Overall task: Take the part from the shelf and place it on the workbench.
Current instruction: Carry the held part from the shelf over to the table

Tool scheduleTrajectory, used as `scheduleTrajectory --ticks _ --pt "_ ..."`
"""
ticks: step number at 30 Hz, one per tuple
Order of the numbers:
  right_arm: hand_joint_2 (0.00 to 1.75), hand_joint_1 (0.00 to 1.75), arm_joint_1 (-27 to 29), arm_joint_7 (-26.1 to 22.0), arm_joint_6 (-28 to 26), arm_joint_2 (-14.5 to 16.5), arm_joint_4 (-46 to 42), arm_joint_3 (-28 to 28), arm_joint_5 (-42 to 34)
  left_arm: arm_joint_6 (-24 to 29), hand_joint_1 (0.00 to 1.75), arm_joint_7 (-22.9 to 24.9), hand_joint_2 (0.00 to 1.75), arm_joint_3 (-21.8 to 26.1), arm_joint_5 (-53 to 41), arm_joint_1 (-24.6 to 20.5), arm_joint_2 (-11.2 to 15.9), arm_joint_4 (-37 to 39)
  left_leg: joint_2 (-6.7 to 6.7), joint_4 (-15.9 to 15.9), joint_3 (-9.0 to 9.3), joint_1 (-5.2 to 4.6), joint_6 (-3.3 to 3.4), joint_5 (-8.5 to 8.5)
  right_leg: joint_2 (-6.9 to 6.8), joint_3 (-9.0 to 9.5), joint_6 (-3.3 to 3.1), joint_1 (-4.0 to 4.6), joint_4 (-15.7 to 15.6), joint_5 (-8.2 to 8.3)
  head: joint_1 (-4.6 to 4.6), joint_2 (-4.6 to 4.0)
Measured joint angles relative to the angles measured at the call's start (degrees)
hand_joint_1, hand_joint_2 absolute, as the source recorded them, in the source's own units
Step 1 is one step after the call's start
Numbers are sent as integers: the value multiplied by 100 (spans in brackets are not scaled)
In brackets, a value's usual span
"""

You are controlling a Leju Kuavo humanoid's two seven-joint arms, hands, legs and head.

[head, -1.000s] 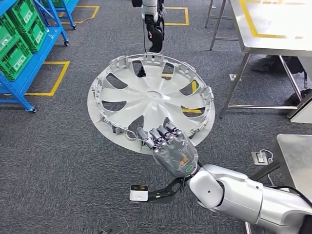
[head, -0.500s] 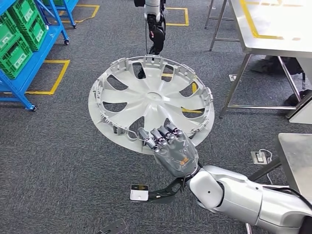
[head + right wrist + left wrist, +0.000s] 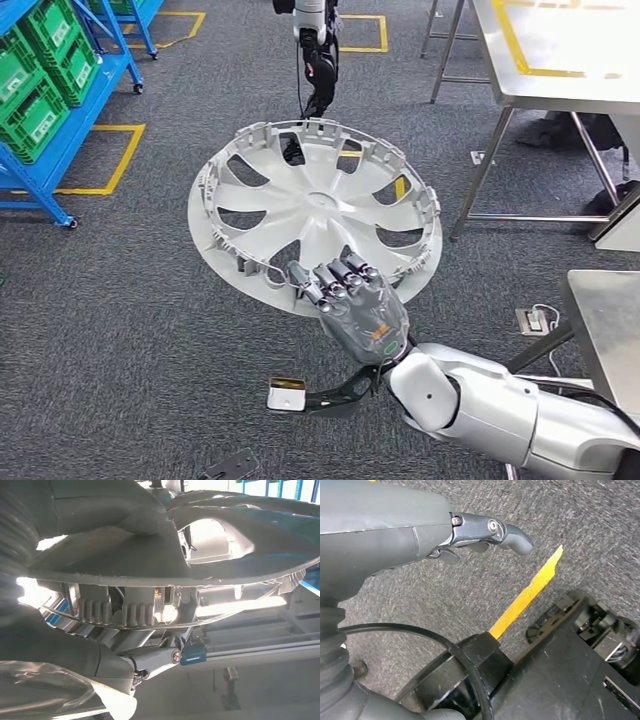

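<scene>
While my right hand (image 3: 362,305) grips the near rim of the wheel cover (image 3: 315,205), held roughly flat above the carpet, I judge it should stay level until over the workbench (image 3: 558,50), far right.

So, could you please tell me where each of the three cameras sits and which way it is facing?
Head view: high on the body, looking forward and down at the wheel cover held by the right hand, grey carpet floor beneath.
Left wrist view: behind the left hand, facing carpet and yellow floor tape.
Right wrist view: behind the right hand, close against the wheel cover's rim.
Head and right wrist views share the hand and cover.
</scene>
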Motion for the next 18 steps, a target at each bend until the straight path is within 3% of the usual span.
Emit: scheduleTrajectory --ticks 2,5,7,8,9,11,13,16,18 --pt "175 175 10 0 -1 -1 -1 -37 -1 7 0 0 175 8 0 -1 -4 -1 31 -85 25 31 45 58 16 -82 33 -5 117 -113 11 0" --pt "175 175 30 0 -4 -2 -2 -65 4 17 0 0 175 11 0 4 -9 -2 102 -137 24 53 77 99 29 -499 95 -39 1023 -598 30 0" --pt "175 175 62 0 -3 -4 -2 -64 4 20 0 0 175 15 0 13 -9 -1 161 -133 20 60 68 98 25 -689 140 -82 1456 -688 28 0" --pt "175 175 74 0 -1 -5 -2 -64 3 19 0 0 175 17 -1 14 -9 -1 192 -128 20 71 55 94 16 -651 159 -104 1382 -586 28 0" --pt "175 175 80 0 2 -7 -2 -64 2 17 0 0 175 19 -1 15 -11 -1 225 -119 22 87 30 84 -15 -515 178 -125 1113 -411 28 0" --pt "175 175 80 0 7 -7 -5 -67 2 15 0 0 175 25 -2 14 -7 -1 287 -78 20 102 -59 52 -207 -159 214 -119 417 -151 39 0" --pt "175 175 74 0 9 -5 -10 -74 2 11 0 0 175 40 -3 19 -1 -1 361 -41 9 77 -147 33 -330 1 150 -81 97 -107 43 0" --pt "175 175 78 0 10 -5 -12 -80 2 6 0 0 175 66 -4 15 0 -1 477 -16 18 74 -219 3 -173 -44 -18 -66 116 -92 28 1" --pt "175 175 77 0 12 -4 -11 -90 0 9 0 0 175 72 -3 6 5 -1 341 271 -84 96 -251 -222 -65 -48 -110 -73 108 -71 15 1"
